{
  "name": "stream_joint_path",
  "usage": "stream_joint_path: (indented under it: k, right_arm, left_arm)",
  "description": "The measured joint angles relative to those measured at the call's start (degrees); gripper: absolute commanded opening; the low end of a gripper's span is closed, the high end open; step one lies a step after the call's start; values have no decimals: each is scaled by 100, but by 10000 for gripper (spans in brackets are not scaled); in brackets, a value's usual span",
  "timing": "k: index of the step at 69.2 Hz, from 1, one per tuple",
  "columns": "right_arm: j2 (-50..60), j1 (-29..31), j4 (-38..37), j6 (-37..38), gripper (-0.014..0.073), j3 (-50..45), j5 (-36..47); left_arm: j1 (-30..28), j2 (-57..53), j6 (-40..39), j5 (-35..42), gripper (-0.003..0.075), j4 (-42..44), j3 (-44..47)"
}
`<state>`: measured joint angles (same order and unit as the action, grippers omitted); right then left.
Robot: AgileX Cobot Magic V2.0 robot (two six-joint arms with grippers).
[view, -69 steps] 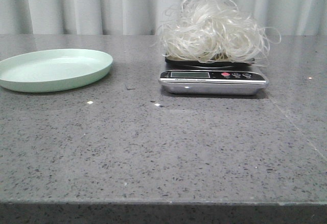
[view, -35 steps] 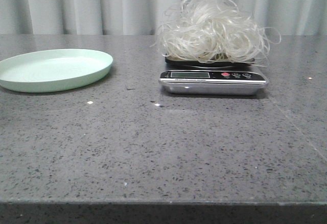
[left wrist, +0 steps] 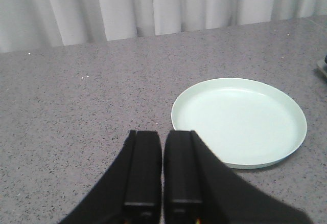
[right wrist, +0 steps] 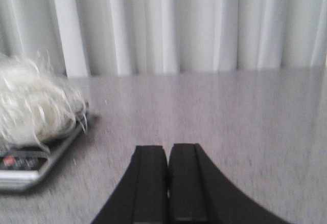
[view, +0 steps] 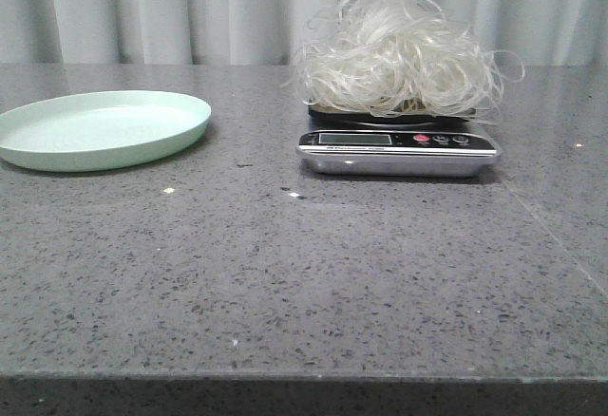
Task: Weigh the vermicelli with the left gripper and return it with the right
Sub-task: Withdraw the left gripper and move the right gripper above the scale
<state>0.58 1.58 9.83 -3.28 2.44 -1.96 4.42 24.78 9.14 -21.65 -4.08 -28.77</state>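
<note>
Front view. The vermicelli (view: 399, 53) sat heaped on the scale (view: 399, 152), right of centre on the grey speckled counter (view: 285, 274). The heap covered the weighing platform almost wholly; only a dark edge showed beneath it. The display was lit but its figures were too small to read. 1 pale green plate (view: 103, 129) lay well apart to the left, bare inside. Neither arm appeared in this view. Against the frames 0.5 s and 1.0 s earlier, the vermicelli, scale and plate kept the same arrangement.

Left wrist view. The left tool (left wrist: 162, 170) was closed, its 2 dark fingers pressed together with nothing between them, hanging above the counter just beside the plate's (left wrist: 240, 121) near rim. A sliver of the scale was cut off at the frame edge. The vermicelli did not appear here.

Right wrist view. The right tool (right wrist: 167, 183) was likewise closed on nothing. The picture was soft with blur. The vermicelli (right wrist: 36, 106) and the scale (right wrist: 30, 165) showed only in part, cut by the frame edge, well apart from the fingers. The plate did not appear here.
</note>
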Motion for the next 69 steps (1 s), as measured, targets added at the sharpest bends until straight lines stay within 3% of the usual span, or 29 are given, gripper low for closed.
stream_joint_path:
  k: [11, 23, 35, 45, 51, 57, 58, 69]
  right_arm:
    - [-513, 0, 0, 0, 151, 855, -11]
    - [-2070, 0, 10, 0, 151, 2220, -205]
    - [-3574, -199, 10, -18, 151, 3921, -1134]
    - [-4602, -763, 10, -420, 169, 5188, -1897]
    - [-5193, -1154, 10, -684, 266, 5713, -2097]
    - [-5719, -1536, 10, -802, 408, 6143, -2198]
    - [-5920, -1665, 10, -816, 463, 6246, -2209]
    - [-6644, -2053, 10, -865, 603, 6646, -2262]
  left_arm:
    - [0, -9, 0, 48, 136, 0, 0]
    - [0, -9, 0, 70, 136, 0, 9]
    - [0, -9, 0, 72, 136, 0, 9]
    - [0, -9, 0, 82, 136, 0, 9]
    - [0, -9, 0, 82, 136, 0, 9]
    - [0, -9, 0, 82, 136, 0, 9]
    - [0, -9, 0, 82, 136, 0, 9]
    - [0, -9, 0, 82, 136, 0, 9]
